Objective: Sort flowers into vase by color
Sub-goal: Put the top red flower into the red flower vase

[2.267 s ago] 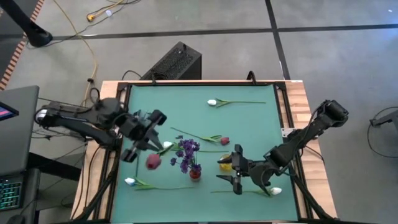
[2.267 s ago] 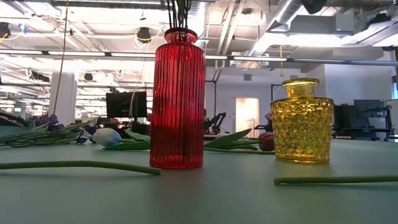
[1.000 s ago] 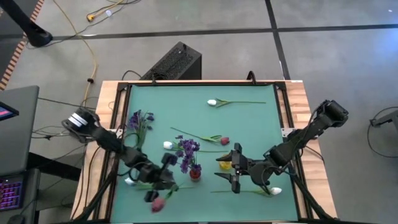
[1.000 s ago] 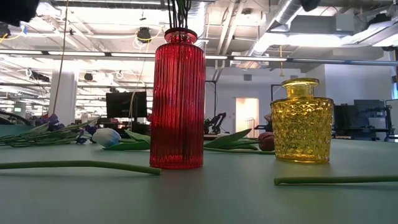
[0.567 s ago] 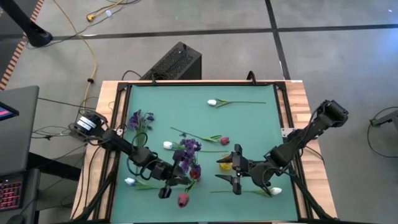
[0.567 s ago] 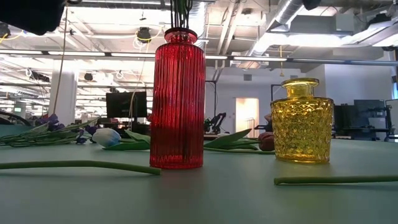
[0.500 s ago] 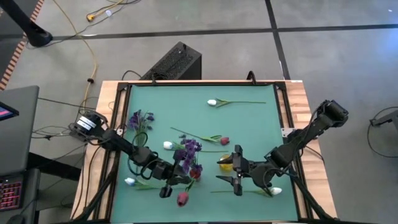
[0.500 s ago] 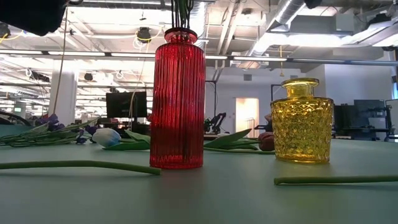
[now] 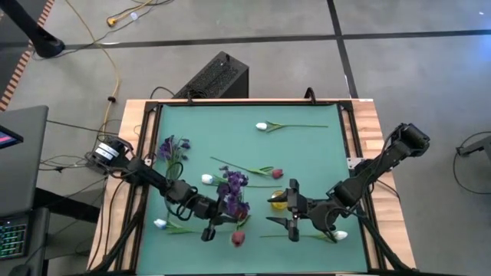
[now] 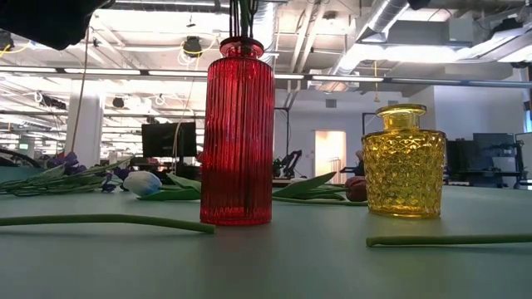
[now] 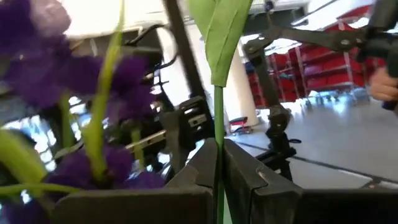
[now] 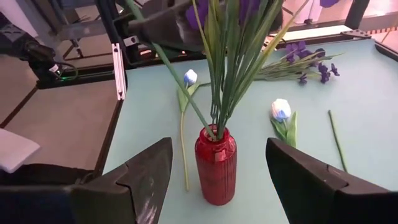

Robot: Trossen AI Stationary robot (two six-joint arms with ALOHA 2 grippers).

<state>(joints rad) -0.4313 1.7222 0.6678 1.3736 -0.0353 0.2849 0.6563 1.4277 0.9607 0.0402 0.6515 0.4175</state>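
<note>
A red vase [image 9: 241,216] stands near the table's middle with purple flowers [image 9: 230,184] in it. A yellow vase [image 9: 278,203] stands to its right. My left gripper [image 9: 213,224] is just left of the red vase, shut on a maroon flower [image 9: 238,239]. My right gripper [image 9: 282,210] hovers open right of the red vase [image 12: 215,165], above the yellow vase, holding nothing. White flowers [image 9: 262,126] [image 9: 159,224] [image 9: 205,179], a maroon one [image 9: 276,174] and a purple spray [image 9: 173,147] lie flat on the mat. My left gripper pinches the maroon flower's thin green stem [image 11: 217,177] between its two shut fingers, which come about level from the table's left and lie across it. The flower is clear of the table. Its stem [image 12: 180,87] slants down to the red vase's mouth [image 12: 213,132].
Another white flower [image 9: 340,235] lies under my right arm near the front right. Loose stems [image 10: 108,221] [image 10: 449,240] lie on the mat in front of the vases. A wooden frame [image 9: 368,153] borders the mat.
My left gripper has carried the maroon flower from the near left of the table toward the right, up to the red vase, staying shut. The bloom has swung from left of the vase to just in front of it.
</note>
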